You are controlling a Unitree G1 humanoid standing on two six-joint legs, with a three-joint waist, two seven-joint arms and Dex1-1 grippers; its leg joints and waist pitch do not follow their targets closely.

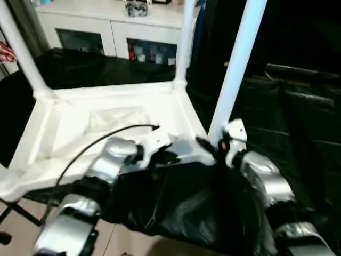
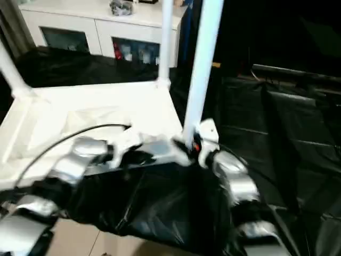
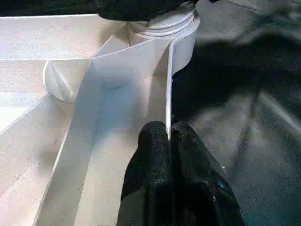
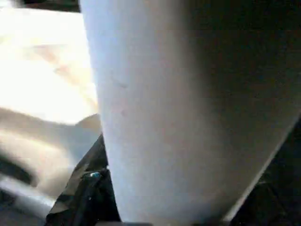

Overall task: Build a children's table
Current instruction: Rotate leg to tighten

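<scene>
While upturned, table rim (image 3: 168, 94) between left fingers (image 3: 150, 160).

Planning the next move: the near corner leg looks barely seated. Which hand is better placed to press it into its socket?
The right hand, probably: it sits at the base of that leg, which fills its wrist view. The left hand is shut on the tabletop's rim, steadying it.

Table top (image 1: 106, 114): smooth white plastic. Legs (image 1: 237, 61): same, slight sheen. Black sheeting (image 1: 298, 122): glossy, wrinkled.
</scene>
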